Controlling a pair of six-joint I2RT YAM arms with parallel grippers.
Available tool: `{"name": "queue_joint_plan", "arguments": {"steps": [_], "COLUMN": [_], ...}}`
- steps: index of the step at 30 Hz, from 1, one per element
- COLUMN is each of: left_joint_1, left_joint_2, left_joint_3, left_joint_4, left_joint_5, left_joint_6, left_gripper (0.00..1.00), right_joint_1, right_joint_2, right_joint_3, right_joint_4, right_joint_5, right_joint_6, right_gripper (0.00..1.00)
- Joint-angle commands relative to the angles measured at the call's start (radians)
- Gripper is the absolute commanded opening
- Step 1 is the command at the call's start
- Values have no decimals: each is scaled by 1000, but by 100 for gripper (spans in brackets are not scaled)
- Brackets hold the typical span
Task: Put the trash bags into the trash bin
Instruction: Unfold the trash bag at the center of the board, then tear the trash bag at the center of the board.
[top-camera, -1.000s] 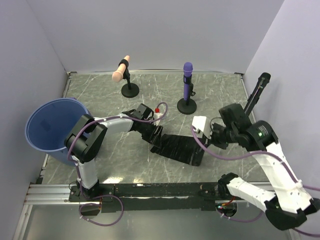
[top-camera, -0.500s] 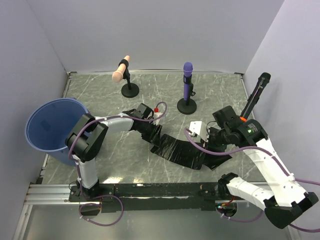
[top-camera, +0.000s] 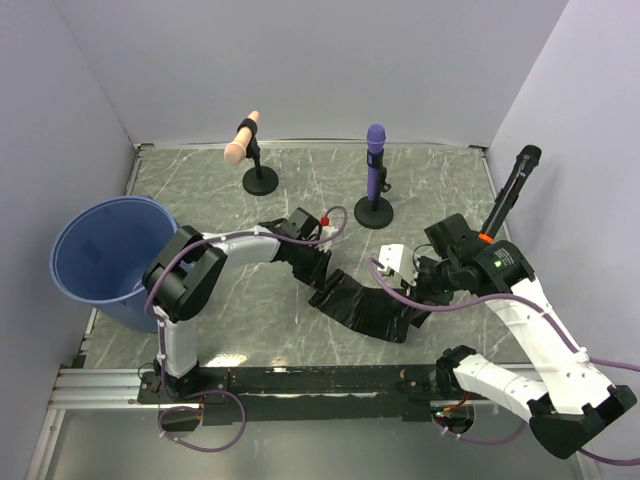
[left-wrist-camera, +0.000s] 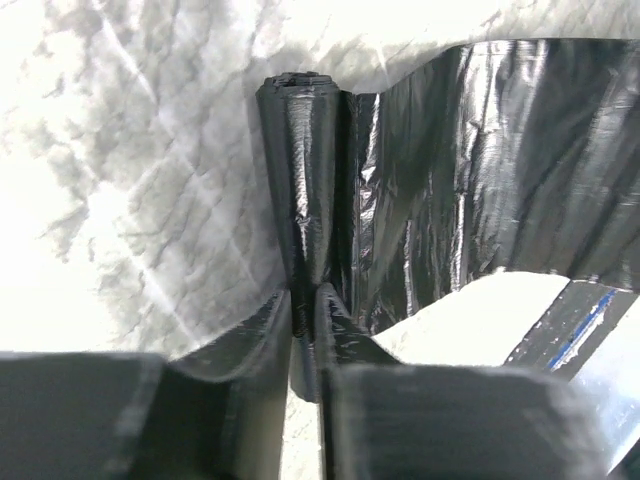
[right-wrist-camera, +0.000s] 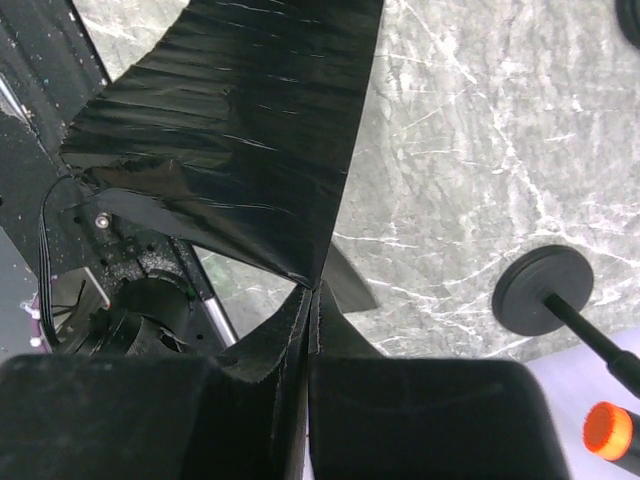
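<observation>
The bag (top-camera: 365, 308) lies stretched between the pincers, left pincer (left-wrist-camera: 303, 296) nipped narrow on its rolled end, right pincer (right-wrist-camera: 309, 296) shut on a corner, so both should rise together without tugging apart, then swing to the bin (top-camera: 95, 255), well off to the left pincer's left

Both arms reach toward each other, left claw (left-wrist-camera: 303, 300) and right claw (right-wrist-camera: 310, 292) pinched tight.

No readable text, labels, brands, numbers or signs in any view; trash bin (top-camera: 96, 258), trash bags (top-camera: 365, 305), worktop (top-camera: 440, 190) show none.
</observation>
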Motion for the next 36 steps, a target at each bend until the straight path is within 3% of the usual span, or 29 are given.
{"name": "queue_joint_plan", "arguments": {"steps": [1, 4, 6, 7, 9, 11, 12, 19, 26, 30, 36], "left_joint_1": [-23, -17, -2, 9, 39, 65, 73, 108, 108, 108, 96], "left_joint_2": [151, 152, 126, 106, 48, -10, -41, -252, -449, -475, -524], "left_joint_3": [-52, -19, 3, 17, 49, 101, 121, 236, 267, 333, 359], "left_joint_4": [-109, -141, -141, -138, -139, -156, -168, -294, -348, -444, -500], "left_joint_5": [-165, -102, -67, -64, -64, -74, -73, -36, -54, -61, -70], "left_joint_6": [54, 95, 130, 141, 159, 233, 270, 543, 727, 788, 879], "left_gripper": [10, 1, 1, 1, 1, 1, 1, 1, 1, 1, 1], "right_joint_1": [-5, -5, -5, -5, -17, -54, -85, -217, -212, -151, -50], "right_joint_2": [-33, -35, -29, -26, -26, -33, -34, 164, 356, 440, 488], "right_joint_3": [-33, -56, -65, -67, -62, -42, -24, 188, 356, 465, 470], "right_joint_4": [-182, -162, -144, -126, -49, 72, 120, 226, 378, 359, 453], "right_joint_5": [26, 41, 50, 58, 78, 89, 51, -428, -699, -720, -675], "right_joint_6": [10, 16, 19, 25, 55, 123, 132, 247, 352, 278, 255], "right_gripper": [0, 0, 7, 15, 49, 91, 99, 99, 99, 97, 96]}}
